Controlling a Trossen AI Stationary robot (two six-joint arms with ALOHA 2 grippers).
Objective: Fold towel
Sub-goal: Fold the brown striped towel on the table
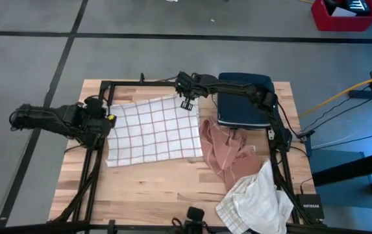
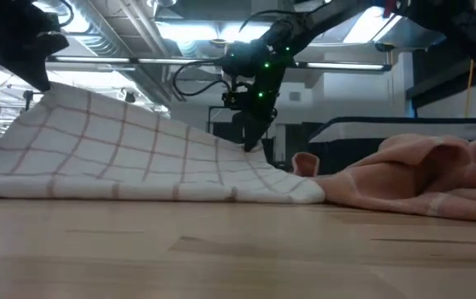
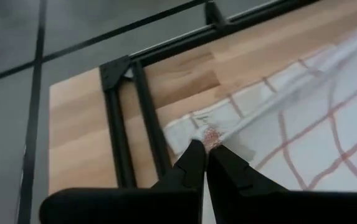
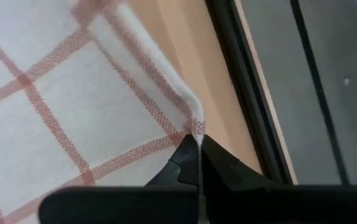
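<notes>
The left pincer [image 1: 110, 118] and right pincer [image 1: 187, 103] each clench a far corner of the checked towel [image 1: 152, 130], raising that edge. The near edge lies flat on the bench [image 1: 147, 192]; a fold is being laid along it.

Even, soft overhead light falls on the worktop [image 1: 166, 188], with faint shadows. In the low view bright ceiling lights [image 2: 196, 31] glare (the room behind is washed out), and the worktop's near edge is blurred.

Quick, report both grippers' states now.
Left gripper: shut on the white red-checked cloth towel.
Right gripper: shut on the same towel's far corner.
</notes>
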